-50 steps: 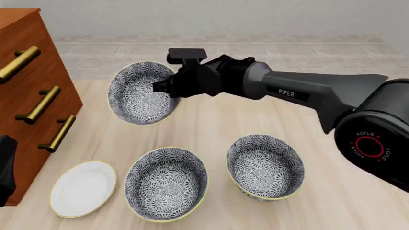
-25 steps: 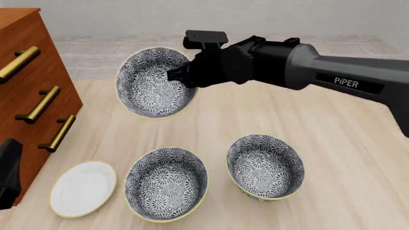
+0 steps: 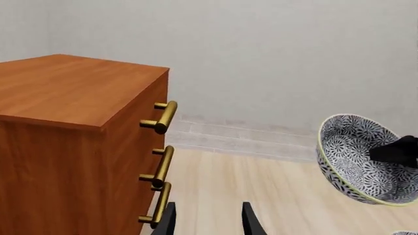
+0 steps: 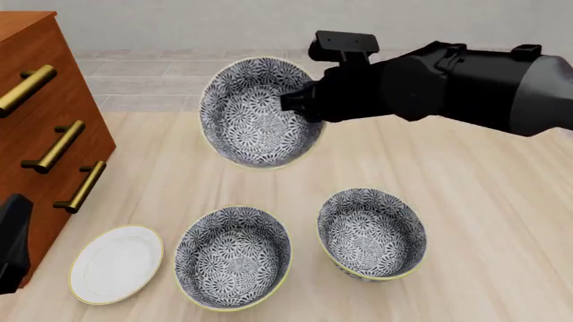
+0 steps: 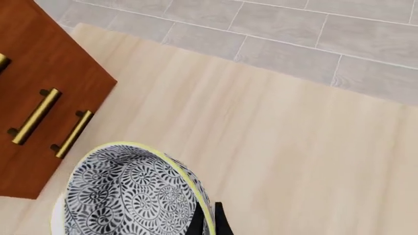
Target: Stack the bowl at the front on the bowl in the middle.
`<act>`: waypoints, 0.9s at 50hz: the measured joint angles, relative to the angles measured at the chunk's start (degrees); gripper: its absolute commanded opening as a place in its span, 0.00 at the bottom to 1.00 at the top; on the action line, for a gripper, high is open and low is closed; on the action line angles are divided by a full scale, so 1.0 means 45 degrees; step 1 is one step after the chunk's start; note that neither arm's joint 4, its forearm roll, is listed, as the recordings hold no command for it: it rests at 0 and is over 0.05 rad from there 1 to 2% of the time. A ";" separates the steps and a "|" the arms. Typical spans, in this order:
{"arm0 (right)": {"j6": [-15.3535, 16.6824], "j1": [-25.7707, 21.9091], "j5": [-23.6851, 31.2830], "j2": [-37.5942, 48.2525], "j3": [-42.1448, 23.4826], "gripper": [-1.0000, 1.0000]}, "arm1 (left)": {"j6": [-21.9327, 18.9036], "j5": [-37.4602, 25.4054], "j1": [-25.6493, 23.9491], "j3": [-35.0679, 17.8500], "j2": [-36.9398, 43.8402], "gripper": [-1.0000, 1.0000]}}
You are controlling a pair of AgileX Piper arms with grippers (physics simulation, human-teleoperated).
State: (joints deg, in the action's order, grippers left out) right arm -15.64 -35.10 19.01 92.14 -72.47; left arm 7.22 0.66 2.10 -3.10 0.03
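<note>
The bowl at the front (image 4: 255, 114) (image 3: 356, 156) (image 5: 124, 196), flower-patterned with a yellowish rim, hangs tilted in the air above the table's far middle. My right gripper (image 4: 300, 104) (image 5: 209, 223) is shut on its rim. The bowl in the middle (image 4: 372, 231) stands upright on the table, below and to the right of the held bowl. A third bowl of the same pattern (image 4: 233, 258) sits nearer, to its left. My left gripper (image 3: 207, 220) is open with nothing between its fingers, low at the left by the cabinet.
A wooden cabinet (image 4: 45, 134) (image 3: 65, 122) (image 5: 39, 98) with brass handles stands along the left edge. A flat white plate (image 4: 117, 263) lies in front of it, left of the nearest bowl. Grey floor tiles lie beyond the table's far edge.
My right gripper has carried the held bowl to the right and slightly upward. The two bowls on the table and the plate have stayed put; the left arm has shifted slightly.
</note>
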 measured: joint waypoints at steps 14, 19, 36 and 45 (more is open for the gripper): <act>0.0342 0.0658 -0.0028 -0.1875 0.1725 0.00 | -0.0029 0.0001 -0.0086 -0.0049 -0.0003 1.00; 0.0389 0.0806 -0.0047 -0.2462 0.2257 0.00 | -0.0038 0.0025 -0.0080 -0.0076 -0.0004 1.00; 0.0309 0.1319 -0.0208 -0.4100 0.3838 0.00 | -0.0145 0.0092 -0.0135 -0.0176 -0.0005 1.00; 0.0317 0.1663 -0.0140 -0.4770 0.4380 0.00 | -0.0175 0.0113 -0.0185 -0.0206 -0.0006 1.00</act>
State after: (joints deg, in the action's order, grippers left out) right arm -14.21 -27.62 18.38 70.67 -52.76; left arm 6.43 1.17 1.27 -4.03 0.01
